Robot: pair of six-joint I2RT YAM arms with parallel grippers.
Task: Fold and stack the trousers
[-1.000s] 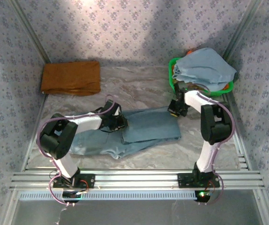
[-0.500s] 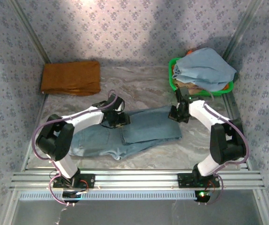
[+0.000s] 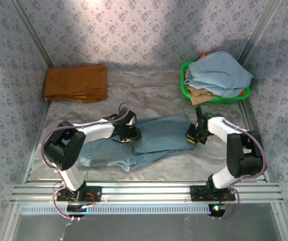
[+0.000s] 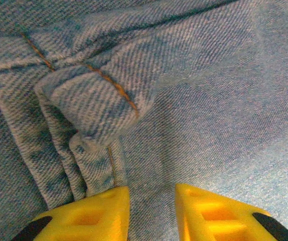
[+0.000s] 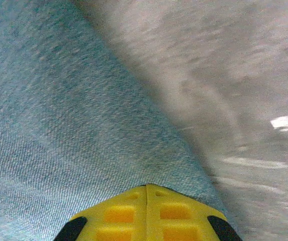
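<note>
The trousers (image 3: 154,139), mid-blue jeans, lie on the marble table with the legs folded back over the upper part. My left gripper (image 3: 129,134) rests low on the fold near its left end. In the left wrist view its yellow fingers (image 4: 91,216) stand a little apart, open, over flat denim (image 4: 209,100) beside a bunched hem with orange stitching (image 4: 109,83); nothing is pinched between them. My right gripper (image 3: 191,138) sits at the right edge of the trousers. Its fingertips (image 5: 146,193) are pressed shut, low over the denim edge (image 5: 58,125) next to bare table (image 5: 234,100).
An orange-brown folded garment (image 3: 76,84) lies at the back left. At the back right a green basket (image 3: 183,80) holds a pale grey-blue garment (image 3: 219,75) piled over tan cloth. Patterned walls close in on three sides, and an aluminium rail (image 3: 144,192) runs along the front.
My right gripper has come down from beside the basket to the right edge of the trousers. My left gripper shifted slightly right along the fold and its jaws have parted.
</note>
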